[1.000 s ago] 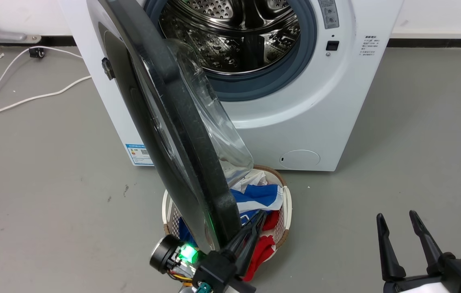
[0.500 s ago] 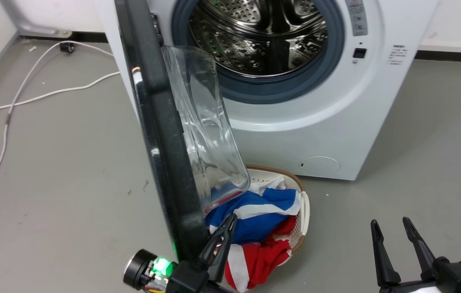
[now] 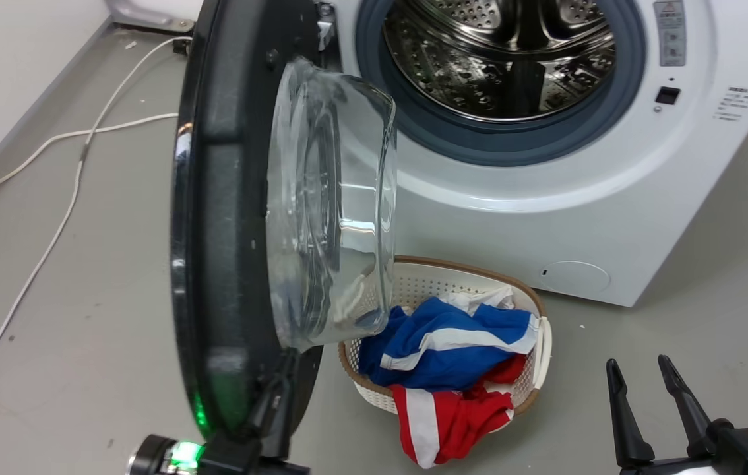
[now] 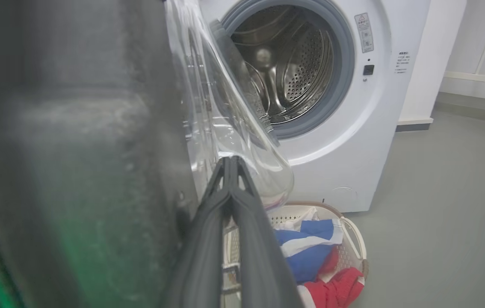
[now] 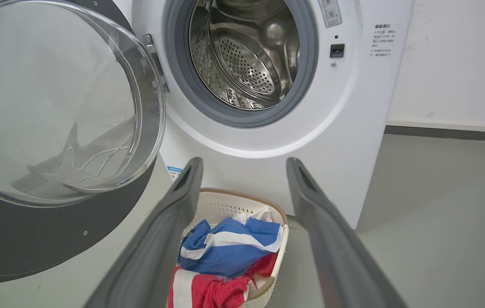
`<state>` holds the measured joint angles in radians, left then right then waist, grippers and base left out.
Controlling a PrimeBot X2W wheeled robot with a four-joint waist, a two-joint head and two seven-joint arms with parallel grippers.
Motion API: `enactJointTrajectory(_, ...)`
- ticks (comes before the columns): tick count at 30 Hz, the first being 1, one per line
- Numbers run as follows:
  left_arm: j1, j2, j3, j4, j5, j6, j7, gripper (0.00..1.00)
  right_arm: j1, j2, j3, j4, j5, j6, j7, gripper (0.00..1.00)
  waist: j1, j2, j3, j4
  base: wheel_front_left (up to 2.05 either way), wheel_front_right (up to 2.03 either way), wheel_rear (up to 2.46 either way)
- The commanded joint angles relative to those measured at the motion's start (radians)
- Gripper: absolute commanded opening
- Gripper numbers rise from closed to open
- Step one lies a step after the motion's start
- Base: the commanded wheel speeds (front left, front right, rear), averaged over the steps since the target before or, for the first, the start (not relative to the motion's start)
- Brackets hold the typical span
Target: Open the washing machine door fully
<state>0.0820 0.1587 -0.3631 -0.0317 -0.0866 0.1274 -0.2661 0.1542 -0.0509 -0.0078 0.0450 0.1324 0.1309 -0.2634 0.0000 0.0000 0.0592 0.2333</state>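
The white washing machine [image 3: 512,218] stands at the back with its steel drum [image 3: 506,59] exposed. The washing machine door [image 3: 222,218], a black disc with a clear glass bowl [image 3: 331,211], stands swung out to the left, its inner side facing right. My left gripper [image 3: 285,369] is shut with nothing in it, and its fingers lie against the inner face of the door's lower rim. In the left wrist view the closed fingertips [image 4: 229,164] rest beside the door [image 4: 75,171] and below the bowl. My right gripper [image 3: 641,373] hangs open at the lower right, away from the door [image 5: 54,222].
A white laundry basket [image 3: 466,277] with blue, red and white clothes [image 3: 446,349] sits on the grey floor just in front of the washer, under the door's bowl. White cables [image 3: 51,218] trail over the floor at the left, near a wall [image 3: 4,79].
The door has swung further out to the left, with my shut left gripper following along its inner rim. The head camera has shifted too. The right gripper has moved a little and stayed open.
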Motion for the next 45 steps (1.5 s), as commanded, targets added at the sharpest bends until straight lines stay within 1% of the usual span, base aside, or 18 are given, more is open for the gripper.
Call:
enactJointTrajectory(1,0.019,0.023,0.037,-0.006,-0.011,0.02,0.003,0.0,0.009,0.001,-0.005,-0.002,-0.003,0.0,-0.002,1.0,0.0,0.0,0.005,0.022,0.0,0.0,0.0)
enactJointTrajectory(5,0.031,0.05,0.09,-0.01,-0.027,0.039,0.003,0.0,0.012,0.001,-0.007,0.002,-0.008,0.0,-0.002,1.0,0.0,0.0,0.009,0.039,0.0,0.0,0.0)
enactJointTrajectory(10,0.029,0.093,0.179,0.0,-0.059,0.058,0.003,0.0,0.0,0.001,-0.009,0.001,-0.012,0.0,-0.002,1.0,0.0,0.0,0.018,0.052,0.0,0.0,0.0)
enactJointTrajectory(13,0.012,0.117,0.229,0.009,-0.087,0.055,0.003,0.0,-0.007,0.001,-0.009,-0.001,-0.018,0.0,-0.002,1.0,0.0,0.0,0.025,0.055,0.0,0.0,0.0)
enactJointTrajectory(17,-0.005,0.154,0.296,0.013,-0.116,0.073,0.011,0.0,-0.019,0.001,-0.007,-0.003,-0.023,0.0,-0.002,1.0,0.0,0.0,0.039,0.052,0.0,0.0,0.0)
enactJointTrajectory(21,-0.031,0.184,0.352,0.034,-0.152,0.073,0.022,0.0,-0.03,0.001,-0.008,-0.003,-0.03,0.0,-0.002,1.0,0.0,0.0,0.06,0.044,0.0,0.0,0.0)
enactJointTrajectory(25,-0.071,0.225,0.404,0.065,-0.186,0.064,0.037,0.0,-0.042,0.001,-0.011,-0.005,-0.04,0.0,-0.002,1.0,0.0,0.0,0.088,0.034,0.0,0.0,0.0)
enactJointTrajectory(33,-0.176,0.293,0.469,0.157,-0.254,0.024,0.055,0.0,-0.081,0.001,-0.015,-0.01,-0.064,0.0,-0.002,1.0,0.0,0.0,0.156,0.016,0.0,0.0,0.0)
enactJointTrajectory(45,-0.327,0.365,0.541,0.379,-0.334,-0.018,0.046,0.0,-0.129,0.001,-0.015,-0.006,-0.087,0.0,-0.002,1.0,0.0,0.0,0.229,-0.013,0.0,0.0,0.0)
